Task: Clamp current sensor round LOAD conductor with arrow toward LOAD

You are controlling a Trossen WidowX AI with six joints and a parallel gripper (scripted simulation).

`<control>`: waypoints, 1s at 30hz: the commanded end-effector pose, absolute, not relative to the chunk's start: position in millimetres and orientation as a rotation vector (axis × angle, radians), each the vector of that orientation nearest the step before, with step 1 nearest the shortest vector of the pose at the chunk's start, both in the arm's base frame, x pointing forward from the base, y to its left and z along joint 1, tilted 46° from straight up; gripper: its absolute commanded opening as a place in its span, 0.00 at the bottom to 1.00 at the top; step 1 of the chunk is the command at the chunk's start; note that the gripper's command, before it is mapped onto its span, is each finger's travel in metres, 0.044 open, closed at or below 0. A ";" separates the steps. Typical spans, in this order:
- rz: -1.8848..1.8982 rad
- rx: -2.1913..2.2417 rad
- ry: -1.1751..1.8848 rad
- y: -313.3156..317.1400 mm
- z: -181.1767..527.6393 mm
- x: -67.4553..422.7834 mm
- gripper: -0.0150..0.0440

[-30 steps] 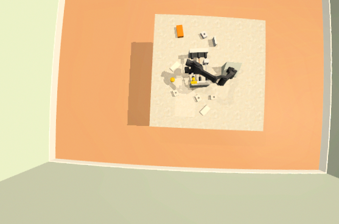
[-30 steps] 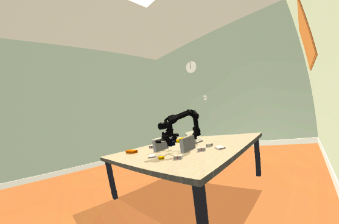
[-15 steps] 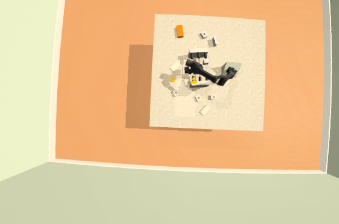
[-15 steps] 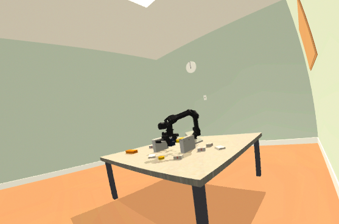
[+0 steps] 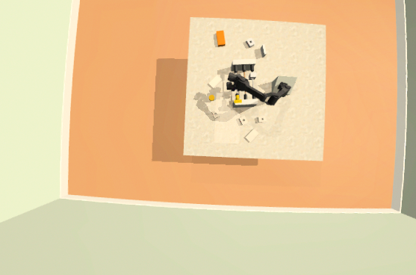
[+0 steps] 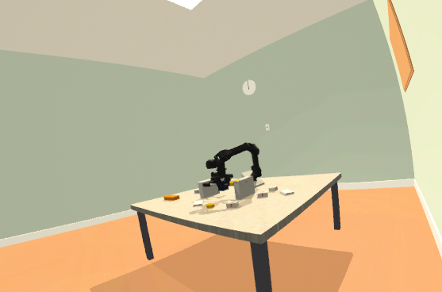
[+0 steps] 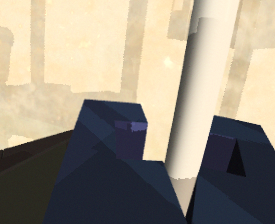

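My gripper (image 6: 222, 180) is shut on the dark blue current sensor (image 6: 224, 185) (image 7: 108, 185), down between the two upright end walls of the conductor stand. In the wrist view the sensor's two blocky halves stand apart, with a thick white conductor (image 7: 204, 85) running between them. One dark finger shows at the lower left of that view; the other is hidden. From above, the arm covers the sensor. The LOAD marker and the sensor's arrow cannot be read, so I cannot tell which conductor this is.
The stand's end walls (image 5: 243, 62) (image 6: 244, 188) rise close on both sides of the gripper. A yellow piece (image 5: 237, 101) is at one wall. An orange block (image 5: 220, 38) (image 6: 171, 197), a yellow disc (image 5: 211, 97) (image 6: 210, 205) and several small pale blocks lie around the stand.
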State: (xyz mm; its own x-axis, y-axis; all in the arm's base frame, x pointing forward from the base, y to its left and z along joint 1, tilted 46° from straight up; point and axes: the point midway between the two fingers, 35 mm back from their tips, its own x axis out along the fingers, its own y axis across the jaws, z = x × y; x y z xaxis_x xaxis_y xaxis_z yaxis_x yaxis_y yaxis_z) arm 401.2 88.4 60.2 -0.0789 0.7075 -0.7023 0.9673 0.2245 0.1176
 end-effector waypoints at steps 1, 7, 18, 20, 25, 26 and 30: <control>-0.507 1.543 1.849 88.3 60.5 401.5 0.25; -0.503 1.560 1.834 87.5 60.9 401.7 0.25; -0.421 1.711 1.673 78.2 69.8 403.5 0.25; -0.414 1.720 1.663 77.6 70.5 403.4 0.25; -0.414 1.720 1.663 77.6 70.5 403.4 0.25; -0.414 1.720 1.663 77.6 70.5 403.4 0.25; -0.414 1.720 1.663 77.6 70.5 403.4 0.25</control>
